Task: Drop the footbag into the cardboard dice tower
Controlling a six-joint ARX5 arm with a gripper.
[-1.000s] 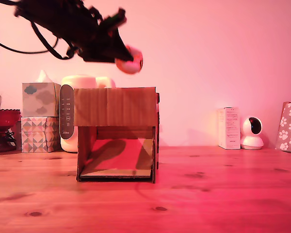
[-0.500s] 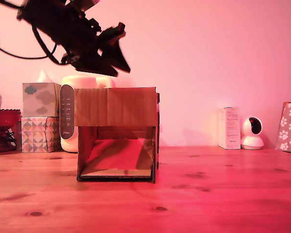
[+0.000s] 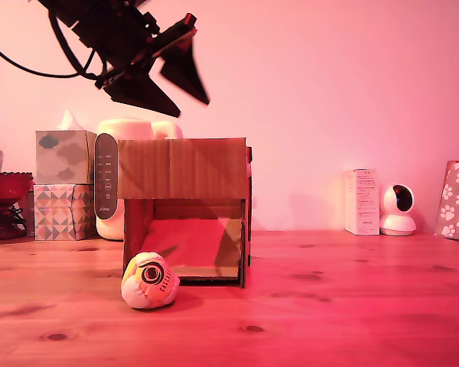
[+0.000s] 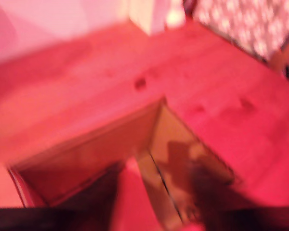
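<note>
A: Footbag?
B: The footbag sits on the wooden table, just outside the cardboard dice tower, at about 7 o'clock from the tower's front opening, touching or nearly touching its lower corner on the exterior view's left. Black ring logo faces the camera.

A: Gripper?
B: The gripper hangs in the air above the tower, at roughly 11 o'clock from its top edge, well apart from the ball. Jaws spread, nothing between them.

A: Wrist view?
B: Blurred. It looks down into the tower's open top with red tabletop around it. Two dark finger shapes at the frame edge, gap between them. No ball visible there.

A: Background?
B: Stacked tissue boxes and a red bowl at 9 o'clock of the tower, a cream appliance behind it. White carton and a small white camera at 3 o'clock.
</note>
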